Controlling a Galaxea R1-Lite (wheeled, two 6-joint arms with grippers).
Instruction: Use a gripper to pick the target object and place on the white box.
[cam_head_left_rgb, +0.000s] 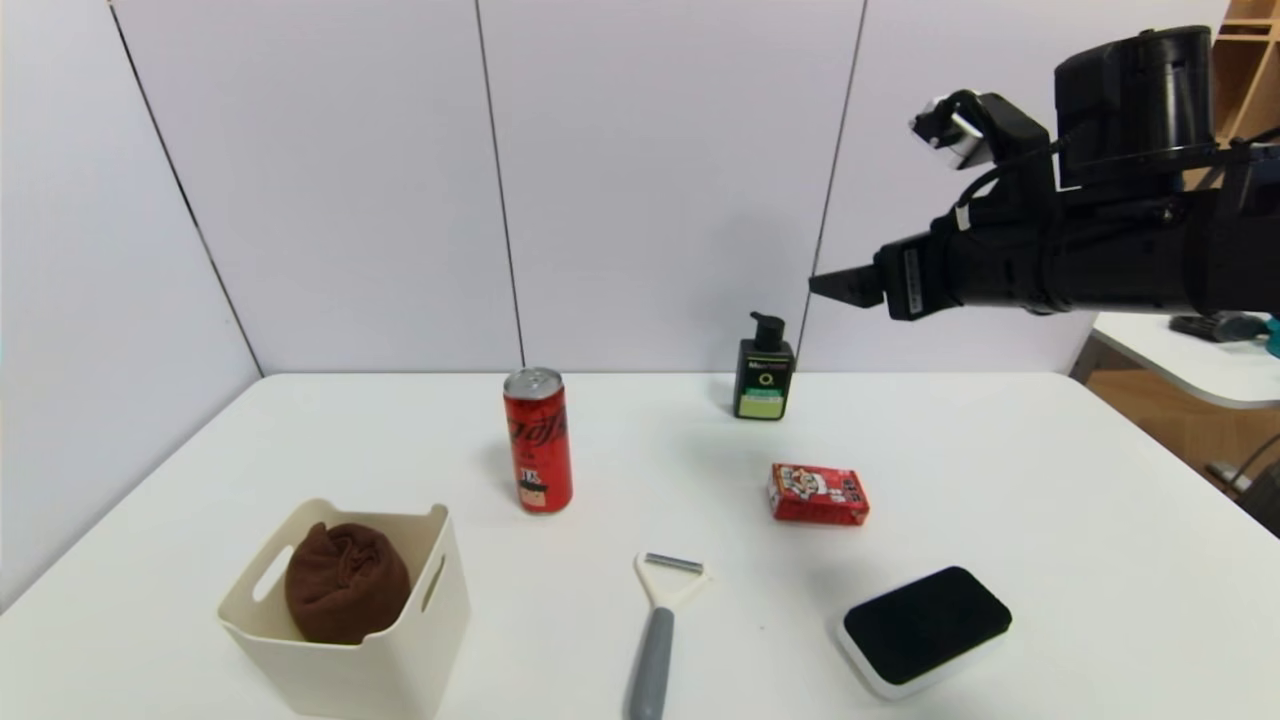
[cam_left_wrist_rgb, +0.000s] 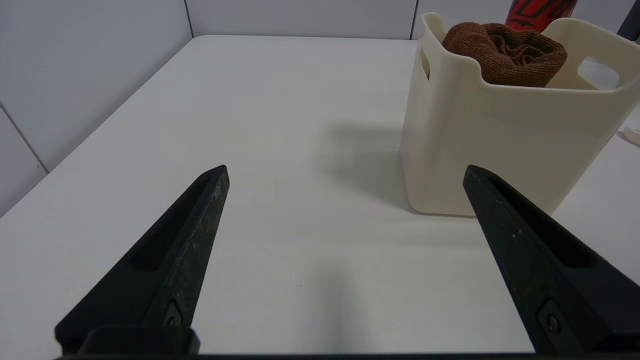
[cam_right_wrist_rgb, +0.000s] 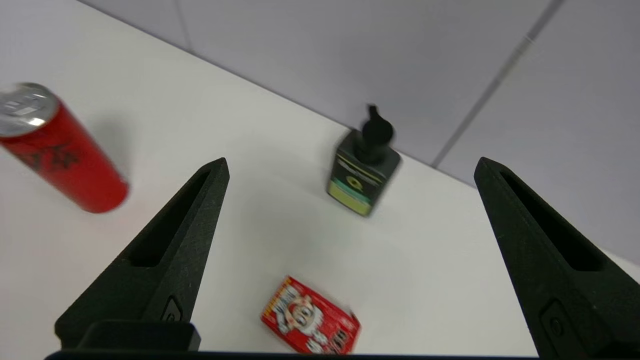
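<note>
Right claw (cam_head_left_rgb: 835, 287) empty, spread wide

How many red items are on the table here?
2: a red can standing upright near the middle of the table, and a small red carton lying flat to its right. None appear hidden.

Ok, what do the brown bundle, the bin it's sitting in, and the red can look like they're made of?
Brown towel: soft fuzzy cloth, likely microfibre or terry; matte, napped, creased folds. White box: moulded plastic by the look, smooth cream walls, rounded corners, cut handle slots. Red can: probably aluminium, glossy printed body with a bare silvery top.
</note>
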